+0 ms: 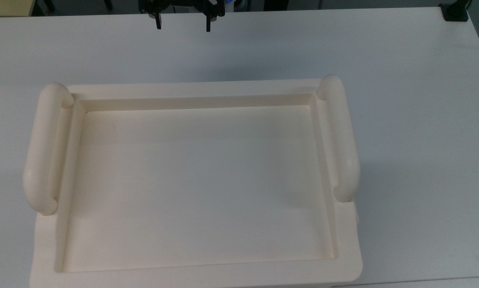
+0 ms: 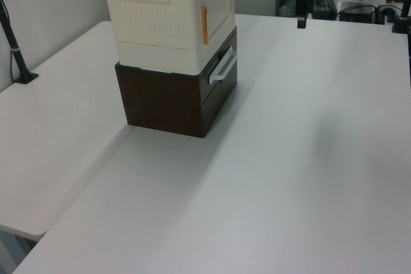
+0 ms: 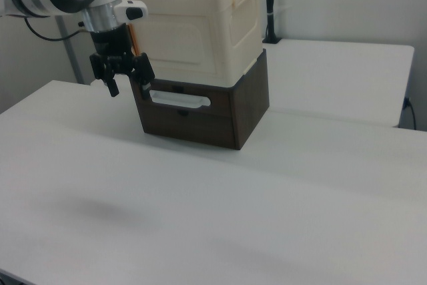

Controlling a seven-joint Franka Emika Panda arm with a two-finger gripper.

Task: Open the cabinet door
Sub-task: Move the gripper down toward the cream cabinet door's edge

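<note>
A cream cabinet [image 1: 191,176] stands on a dark brown box [image 2: 168,101]. Its cabinet door [image 3: 179,43] is the flat cream front panel in the right view, lying flush with the cabinet, with a slim orange fitting [image 2: 205,25] at one edge. The door [image 2: 219,3] faces the left view's right. My gripper [image 3: 127,83] hangs open and empty in front of the door's edge at the right view's left, apart from it. It is beyond the cabinet's far rim in the top view, gripper [image 1: 183,25], and well off toward the left view's right, gripper [image 2: 301,20].
The brown box has a drawer with a pale handle [image 3: 180,101] just below the door. Two thick tubular handles [image 1: 43,148] [image 1: 341,136] flank the recessed top. The cabinet stands on a white table [image 2: 308,158], and a black post [image 2: 16,49] stands at the left view's left.
</note>
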